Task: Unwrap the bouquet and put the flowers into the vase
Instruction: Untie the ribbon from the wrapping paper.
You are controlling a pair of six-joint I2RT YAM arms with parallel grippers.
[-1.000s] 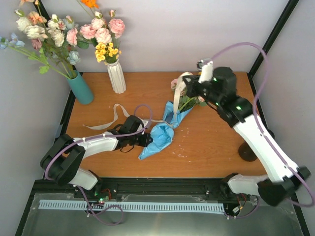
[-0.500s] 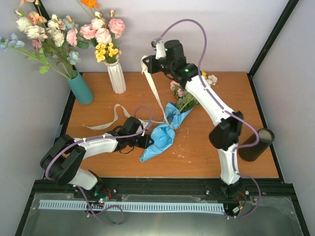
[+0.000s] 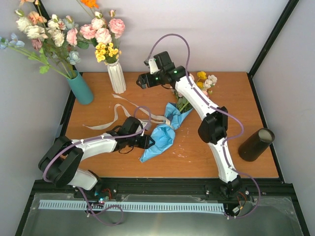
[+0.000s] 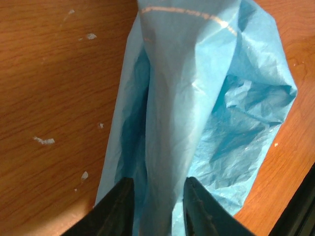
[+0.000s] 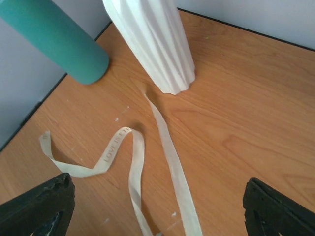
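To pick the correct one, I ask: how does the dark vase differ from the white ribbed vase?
The dark vase is smooth, near-black; the white ribbed vase is grooved. The dark vase holds no flowers; the white ribbed vase holds a bunch. The dark vase stands at the right edge, the white ribbed vase at the back. Both are on the table.

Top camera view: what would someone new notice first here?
The right arm reaches far across the table, the right claw open above a loose beige ribbon near the white ribbed vase. In the middle, crumpled blue paper sits between the fingers of the left claw, with the flowers lying behind.
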